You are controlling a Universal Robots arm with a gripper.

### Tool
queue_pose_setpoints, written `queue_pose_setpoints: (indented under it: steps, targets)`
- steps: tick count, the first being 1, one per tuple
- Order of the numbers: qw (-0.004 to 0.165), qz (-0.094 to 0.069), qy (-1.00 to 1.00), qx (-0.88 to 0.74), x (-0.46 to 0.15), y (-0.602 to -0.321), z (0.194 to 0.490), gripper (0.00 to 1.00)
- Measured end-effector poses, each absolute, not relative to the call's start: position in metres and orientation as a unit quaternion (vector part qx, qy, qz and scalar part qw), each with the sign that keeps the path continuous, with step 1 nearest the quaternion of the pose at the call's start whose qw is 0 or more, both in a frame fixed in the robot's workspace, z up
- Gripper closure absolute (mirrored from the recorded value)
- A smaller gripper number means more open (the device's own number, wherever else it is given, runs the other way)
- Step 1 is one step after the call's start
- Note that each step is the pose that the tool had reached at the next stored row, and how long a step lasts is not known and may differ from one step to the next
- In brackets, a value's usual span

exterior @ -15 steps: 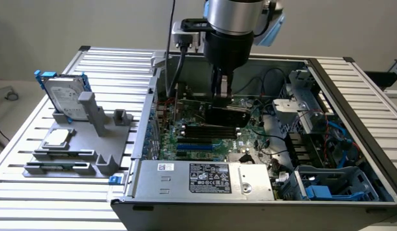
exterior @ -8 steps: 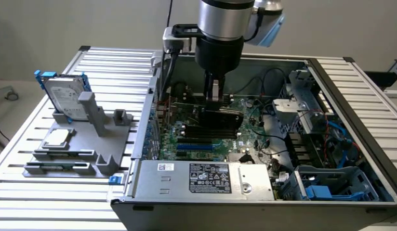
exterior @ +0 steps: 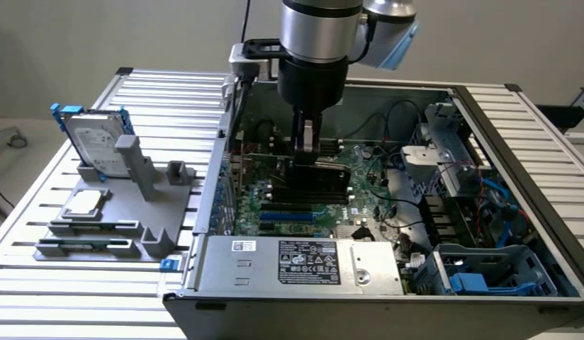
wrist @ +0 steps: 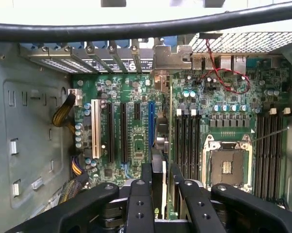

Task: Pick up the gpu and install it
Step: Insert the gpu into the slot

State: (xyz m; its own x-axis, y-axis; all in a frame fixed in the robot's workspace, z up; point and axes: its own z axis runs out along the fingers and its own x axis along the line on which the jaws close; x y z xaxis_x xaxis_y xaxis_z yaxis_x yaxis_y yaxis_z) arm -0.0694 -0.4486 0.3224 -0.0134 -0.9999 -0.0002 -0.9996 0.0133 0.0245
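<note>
The gpu (exterior: 317,183) stood on edge inside the open computer case (exterior: 519,142), above the green motherboard (exterior: 368,195), with its black shroud facing the exterior view's front. The gripper (exterior: 309,150) reached straight down from the arm and gripped the card by its upper edge. In the wrist view, the gpu (wrist: 160,138) appeared edge-on, running from the gripper (wrist: 161,169) toward the rear bracket openings. The two fingers (wrist: 146,174) were set narrow, one pressed against each face of the card, with no gap visible. The card lay just beside the blue expansion slot (wrist: 151,124), between that slot and the memory slots (wrist: 187,138). Whether its lower edge was seated in a slot could not be determined. The CPU socket (wrist: 226,165) sat further along the board. Outside the case, a hard drive (exterior: 96,145) and a CPU chip (exterior: 86,202) rested on a grey fixture (exterior: 145,177).
</note>
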Motion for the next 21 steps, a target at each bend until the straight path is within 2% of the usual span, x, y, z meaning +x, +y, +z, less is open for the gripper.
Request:
queue_pose_setpoints:
  steps: [8,12,21]
  targets:
    - [0.007,-0.006,-0.711,0.703,-0.0696,-0.4499,0.3223,0.74]
    - [-0.004,0.006,-0.711,0.703,-0.0702,-0.4500,0.3216,0.74]
    - [-0.004,0.006,-0.711,0.703,-0.0714,-0.4501,0.3198,0.74]
